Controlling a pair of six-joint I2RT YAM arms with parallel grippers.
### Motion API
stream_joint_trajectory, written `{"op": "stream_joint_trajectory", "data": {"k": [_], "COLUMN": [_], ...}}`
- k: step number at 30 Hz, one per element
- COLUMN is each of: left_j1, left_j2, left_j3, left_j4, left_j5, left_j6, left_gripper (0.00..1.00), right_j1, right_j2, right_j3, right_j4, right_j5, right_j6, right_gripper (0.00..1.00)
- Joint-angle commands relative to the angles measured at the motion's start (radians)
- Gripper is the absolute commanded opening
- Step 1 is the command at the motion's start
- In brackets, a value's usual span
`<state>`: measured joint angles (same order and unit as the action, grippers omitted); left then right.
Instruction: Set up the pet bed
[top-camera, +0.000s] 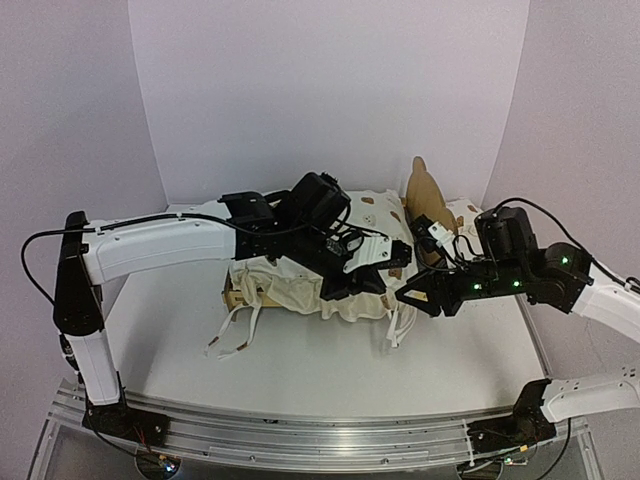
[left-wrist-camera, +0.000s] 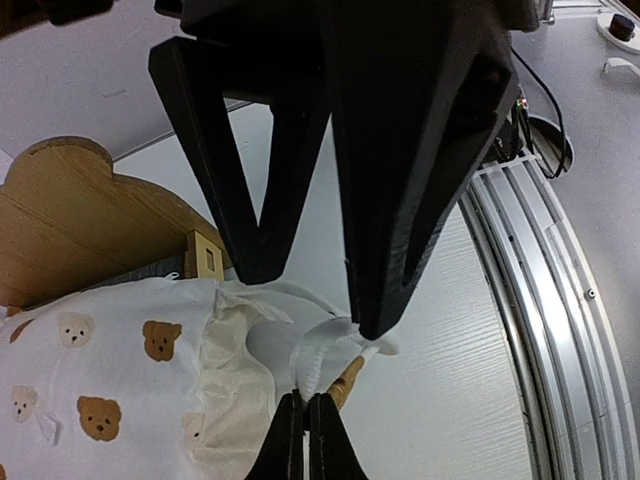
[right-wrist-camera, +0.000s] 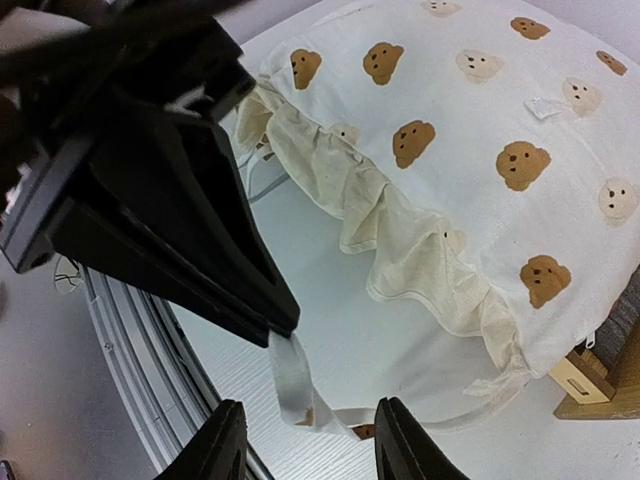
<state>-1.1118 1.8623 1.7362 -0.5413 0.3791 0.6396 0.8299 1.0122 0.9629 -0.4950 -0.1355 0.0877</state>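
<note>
1. Location: the pet bed (top-camera: 290, 285) stands in the middle of the counter (top-camera: 300, 375), with its headboard (top-camera: 425, 190) at the right end.
2. Done: the cushion (right-wrist-camera: 470, 110) lies on the frame (top-camera: 232, 297) and covers it. Its ruffle hangs over the near edge.
3. In hand: the left pincer (left-wrist-camera: 305, 400) is clenched on a white tie (left-wrist-camera: 322, 345) at the near corner by the headboard. The right pincer (right-wrist-camera: 310, 408) is released, one jaw on each side of that tie's hanging end.
4. Remaining, as judged: this tie is not yet fastened. The loose ties (top-camera: 232, 335) at the left end lie slack on the counter.
5. Count: one frame, one headboard, one cushion, two pincers. At least two loose ties show at the left end; the exact number cannot be told. One cream printed piece (top-camera: 463, 213) lies behind the headboard and may be a pillow.
</note>
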Motion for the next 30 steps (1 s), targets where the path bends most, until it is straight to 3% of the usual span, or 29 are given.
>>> {"op": "stream_joint_trajectory", "data": {"k": [1,5,9,14,19,30], "left_j1": [0.005,0.006,0.006,0.006,0.006,0.006], "left_j2": [-0.168,-0.296,-0.388,-0.398,-0.409,-0.421], "left_j3": [-0.050,-0.356,-0.511,-0.571,-0.602,-0.633], "left_j4": [0.032,0.147,0.312,0.353,0.349,0.347], "left_j5": [-0.033,-0.093,-0.082,-0.115,-0.132,-0.154], "left_j6": [0.160,0.363,0.471,0.551,0.554,0.515], "left_gripper": [0.00,0.00,0.00,0.00,0.00,0.00], "right_j1": [0.003,0.003,0.002,0.002,0.004,0.011], "right_j2": [0.013,0.062,0.137,0.230,0.340,0.255], "right_j3": [-0.016,-0.019,0.017,0.029,0.028,-0.179], "right_j4": [-0.001,0.000,0.023,0.123,0.118,0.136], "right_j5": [-0.030,-0.033,-0.121,-0.194,-0.238,-0.087], "right_j6": [-0.025,-0.028,-0.049,-0.051,-0.055,-0.194], "right_gripper": [0.45,0.44,0.44,0.43,0.40,0.31]}}
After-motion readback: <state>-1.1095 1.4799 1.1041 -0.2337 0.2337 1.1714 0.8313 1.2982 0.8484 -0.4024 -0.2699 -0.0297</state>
